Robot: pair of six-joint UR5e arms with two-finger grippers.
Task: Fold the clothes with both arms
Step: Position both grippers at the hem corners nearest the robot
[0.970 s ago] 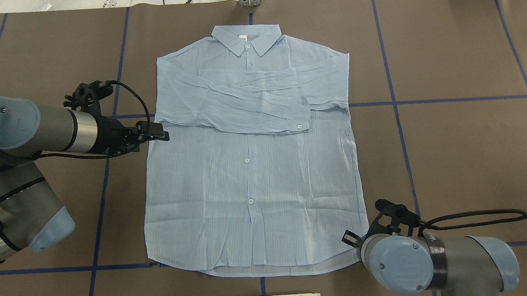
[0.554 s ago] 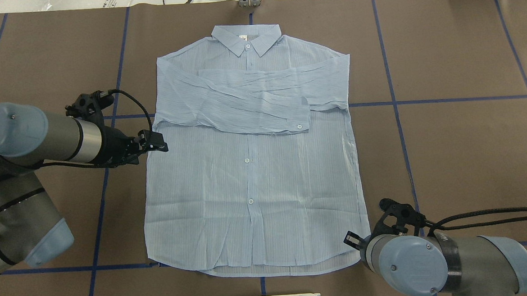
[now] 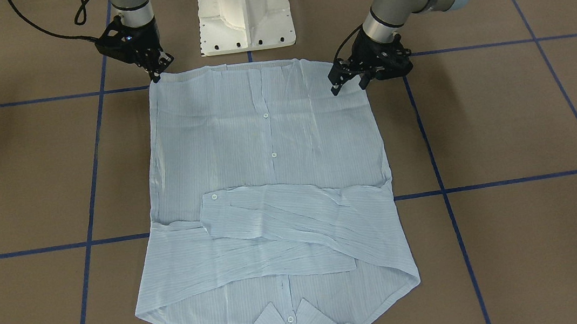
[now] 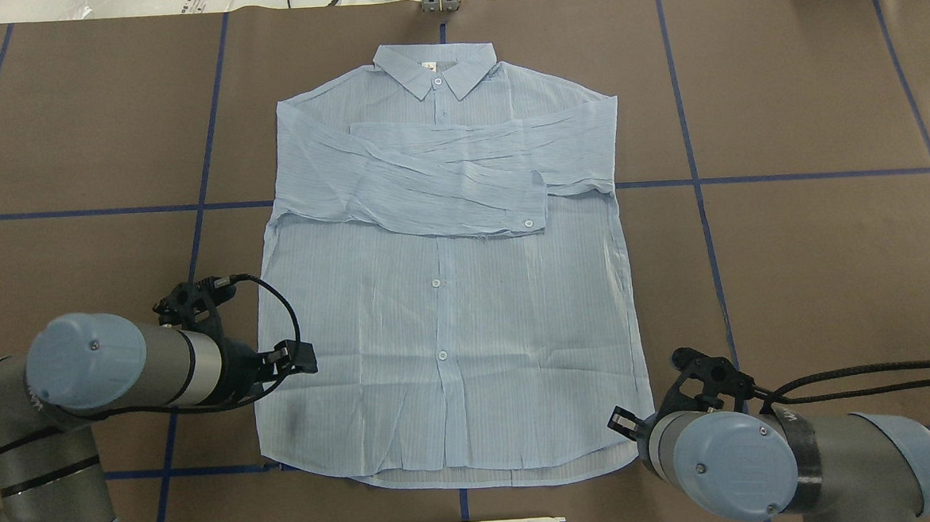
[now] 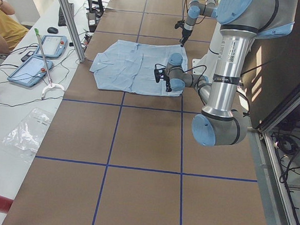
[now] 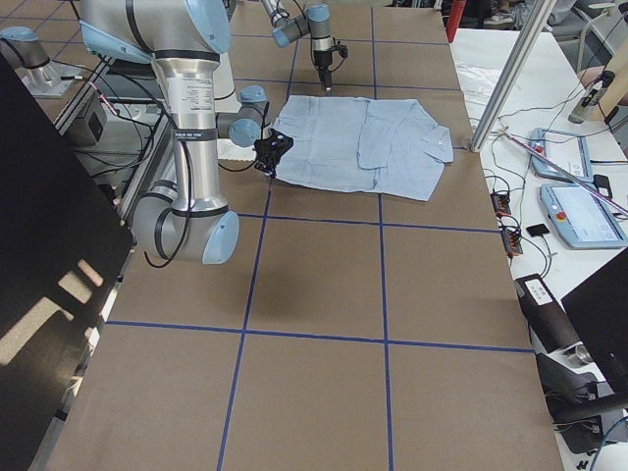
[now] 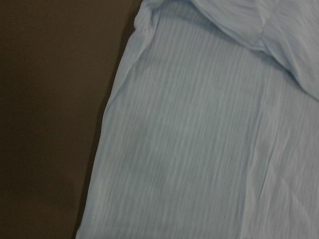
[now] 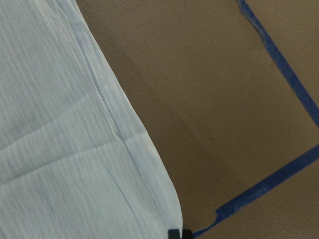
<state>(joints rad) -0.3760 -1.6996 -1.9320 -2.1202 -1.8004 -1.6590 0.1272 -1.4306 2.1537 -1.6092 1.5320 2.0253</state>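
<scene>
The light-blue striped shirt (image 4: pixel 444 318) lies flat on the brown table, front up, collar (image 4: pixel 435 65) at the far side and both sleeves folded across the chest; it also shows in the front view (image 3: pixel 269 186). My left gripper (image 4: pixel 299 357) hangs open and empty over the shirt's left edge, a little above the hem; the front view (image 3: pixel 349 85) shows its fingers apart. My right gripper (image 4: pixel 618 422) sits shut at the hem's right corner, which the front view (image 3: pixel 161 70) also shows. The wrist views show cloth (image 7: pixel 199 149), the hem corner (image 8: pixel 149 189) and the taped table.
The white pedestal base (image 3: pixel 244 15) stands just behind the hem. Blue tape lines (image 4: pixel 701 201) cross the brown table. A side bench with tablets (image 5: pixel 41 48), a metal post (image 5: pixel 69 19) and a seated person (image 5: pixel 1 27) is beyond the collar end.
My left arm has moved along the shirt's left edge from beside the folded sleeve down towards the hem. The right arm has barely moved. The shirt lies as before.
</scene>
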